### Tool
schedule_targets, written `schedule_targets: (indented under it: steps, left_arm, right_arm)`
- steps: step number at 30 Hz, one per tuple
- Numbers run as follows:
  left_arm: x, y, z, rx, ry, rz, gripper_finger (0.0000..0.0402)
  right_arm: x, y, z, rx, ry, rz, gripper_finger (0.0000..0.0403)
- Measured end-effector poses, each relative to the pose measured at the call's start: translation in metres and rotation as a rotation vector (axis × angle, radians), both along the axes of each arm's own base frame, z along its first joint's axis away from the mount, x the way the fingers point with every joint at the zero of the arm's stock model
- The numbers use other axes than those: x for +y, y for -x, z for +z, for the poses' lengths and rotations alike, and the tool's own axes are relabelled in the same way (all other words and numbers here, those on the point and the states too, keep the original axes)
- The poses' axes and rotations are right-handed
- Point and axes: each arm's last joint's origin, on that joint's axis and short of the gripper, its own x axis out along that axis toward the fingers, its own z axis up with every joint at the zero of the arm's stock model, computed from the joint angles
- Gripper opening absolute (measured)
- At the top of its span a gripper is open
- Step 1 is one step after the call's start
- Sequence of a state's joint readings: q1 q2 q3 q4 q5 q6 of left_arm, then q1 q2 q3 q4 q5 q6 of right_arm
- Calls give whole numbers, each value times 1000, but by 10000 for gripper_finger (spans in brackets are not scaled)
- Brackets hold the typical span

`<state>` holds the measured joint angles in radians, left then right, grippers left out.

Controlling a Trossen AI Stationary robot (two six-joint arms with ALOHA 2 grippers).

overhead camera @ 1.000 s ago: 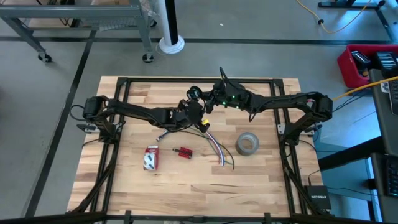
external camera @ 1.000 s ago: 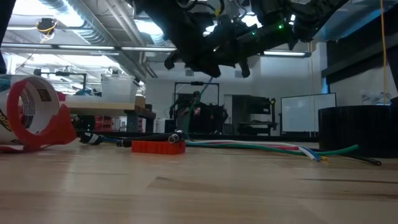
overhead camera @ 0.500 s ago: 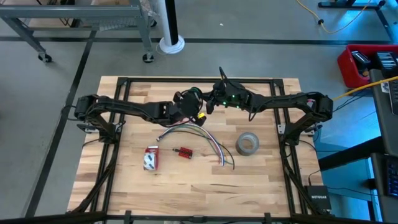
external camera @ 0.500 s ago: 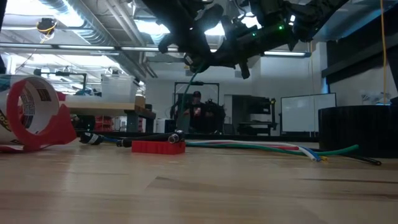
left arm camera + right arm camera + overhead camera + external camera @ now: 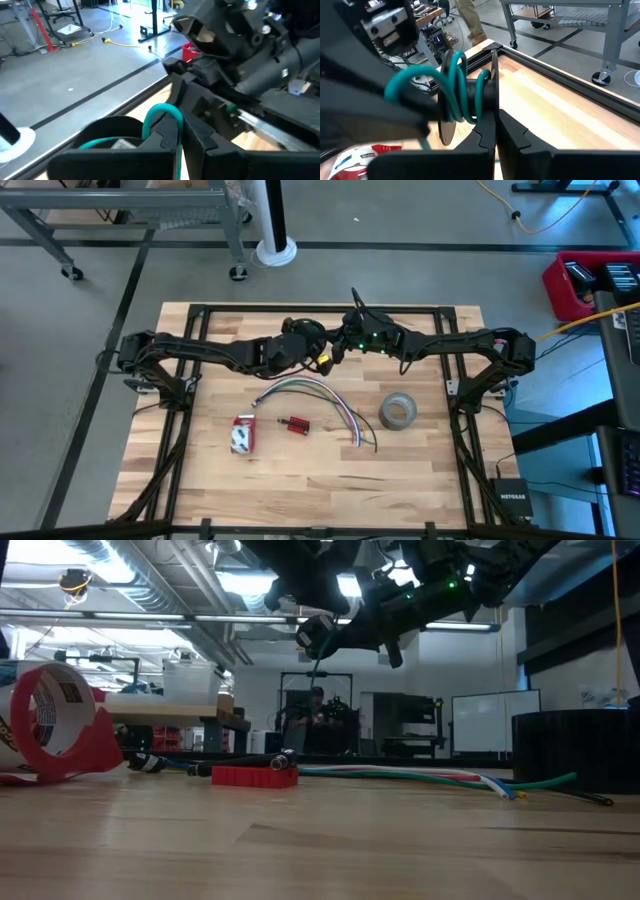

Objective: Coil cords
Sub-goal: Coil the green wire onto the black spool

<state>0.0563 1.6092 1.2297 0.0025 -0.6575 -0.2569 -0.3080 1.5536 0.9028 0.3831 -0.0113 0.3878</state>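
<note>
Wooden table [image 5: 300,470], left tool clamped on cord [image 5: 451,90], right tool on spool rim, left tool [image 5: 312,348] now raised nearer right tool [image 5: 332,352]

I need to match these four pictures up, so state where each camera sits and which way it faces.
High view: overhead, straight down on the table; both arms meet mid-air.
Low view: table height, level across toward the room; arms overhead, red tape dispenser near.
Left wrist view: behind the left gripper, shut on the teal cord.
Right wrist view: behind the right gripper, shut beside the cord's coils.
Both wrist views share the cord.
</note>
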Motion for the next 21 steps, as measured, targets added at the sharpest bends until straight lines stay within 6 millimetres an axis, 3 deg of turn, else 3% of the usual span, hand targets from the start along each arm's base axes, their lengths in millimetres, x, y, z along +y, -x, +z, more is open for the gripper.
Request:
schedule_targets:
  steps: [13, 21]
  left_arm:
    - [2, 40, 25, 93, -16, 110, 0]
    - [2, 50, 16, 202, 19, 148, 0]
  right_arm:
    - [0, -1, 2, -17, 1, 17, 1]
    - [2, -1, 3, -41, -37, 77, 1]
